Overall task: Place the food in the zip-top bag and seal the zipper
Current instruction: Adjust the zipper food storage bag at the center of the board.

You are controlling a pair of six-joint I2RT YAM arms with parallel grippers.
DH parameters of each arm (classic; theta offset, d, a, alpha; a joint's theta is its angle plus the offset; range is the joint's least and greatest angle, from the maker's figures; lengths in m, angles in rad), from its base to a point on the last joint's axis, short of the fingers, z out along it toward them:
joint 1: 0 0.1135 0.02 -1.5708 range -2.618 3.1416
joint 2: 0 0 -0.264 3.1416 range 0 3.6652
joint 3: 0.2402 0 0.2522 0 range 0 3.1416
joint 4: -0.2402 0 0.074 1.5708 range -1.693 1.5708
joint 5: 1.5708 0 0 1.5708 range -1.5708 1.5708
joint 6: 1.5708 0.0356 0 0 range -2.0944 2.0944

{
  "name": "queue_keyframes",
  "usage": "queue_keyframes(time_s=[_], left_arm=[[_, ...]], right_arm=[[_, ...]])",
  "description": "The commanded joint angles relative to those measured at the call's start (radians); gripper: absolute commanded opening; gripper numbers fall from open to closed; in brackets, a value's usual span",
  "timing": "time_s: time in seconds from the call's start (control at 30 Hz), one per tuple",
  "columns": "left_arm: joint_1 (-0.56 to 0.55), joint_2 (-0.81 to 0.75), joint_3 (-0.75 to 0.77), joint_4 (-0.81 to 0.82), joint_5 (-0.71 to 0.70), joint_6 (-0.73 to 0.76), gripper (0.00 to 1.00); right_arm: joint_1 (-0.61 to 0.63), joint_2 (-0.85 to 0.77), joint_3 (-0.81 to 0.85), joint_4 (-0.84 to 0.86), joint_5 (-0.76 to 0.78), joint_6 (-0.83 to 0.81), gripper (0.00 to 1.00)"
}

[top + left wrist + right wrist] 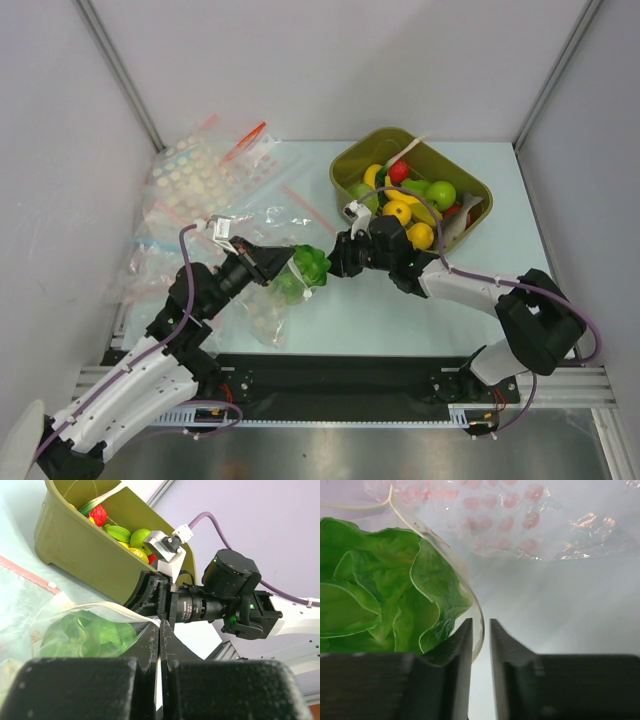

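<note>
Lettuce (375,595): green, ruffled, sitting inside the mouth of the dotted clear bag (262,318), which is raised off the table (380,310) between the two arms.
Left gripper (159,630): jaws closed on the bag's rim.
Right gripper (480,625): jaws a slit apart, rim running into the slit; a firm pinch cannot be told.
Olive bin (352,155): behind, holding mixed toy fruit.
Spare bags (200,185): heaped far left.
</note>
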Motion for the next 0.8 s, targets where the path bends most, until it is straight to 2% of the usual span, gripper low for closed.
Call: queue_keyframes(time_s=[0.0,0.03,0.07,0.1,0.2,0.3,0.33,0.37,0.43,0.57,0.63,0.77], left_arm=[[0.007,-0.016,0.001,0.051,0.002,0.022,0.00],[0.007,-0.016,0.001,0.051,0.002,0.022,0.00],[0.007,-0.015,0.004,0.051,0.004,0.020,0.00],[0.007,-0.015,0.003,0.051,0.007,0.022,0.00],[0.007,-0.007,0.014,0.040,0.019,0.029,0.00],[0.007,0.016,0.052,-0.003,0.036,0.063,0.00],[0.007,0.020,0.078,-0.021,0.049,0.071,0.00],[0.007,0.027,0.090,-0.049,0.057,0.078,0.00],[0.007,0.043,0.113,-0.067,0.076,0.095,0.00],[0.005,0.089,0.164,-0.154,0.057,0.137,0.00],[0.005,0.140,0.214,-0.236,0.045,0.173,0.00],[0.004,0.211,0.273,-0.313,0.039,0.221,0.00]], right_arm=[[0.007,0.020,0.053,0.013,-0.044,0.019,0.21],[0.006,0.017,0.055,0.010,-0.055,0.019,0.15],[0.006,0.011,0.059,0.005,-0.058,0.018,0.02],[0.006,0.003,0.061,-0.013,-0.056,0.016,0.00],[0.009,-0.075,0.064,-0.076,-0.012,-0.010,0.00],[0.036,-0.191,0.119,-0.263,0.164,-0.080,0.00],[0.053,-0.219,0.143,-0.332,0.303,-0.103,0.00],[0.079,-0.268,0.200,-0.387,0.369,-0.120,0.00],[0.098,-0.296,0.261,-0.545,0.527,-0.163,0.00],[0.171,-0.287,0.452,-0.772,0.732,-0.206,0.00],[0.248,-0.270,0.544,-0.794,0.815,-0.252,0.00],[0.367,-0.186,0.625,-0.777,0.862,-0.357,0.00]])
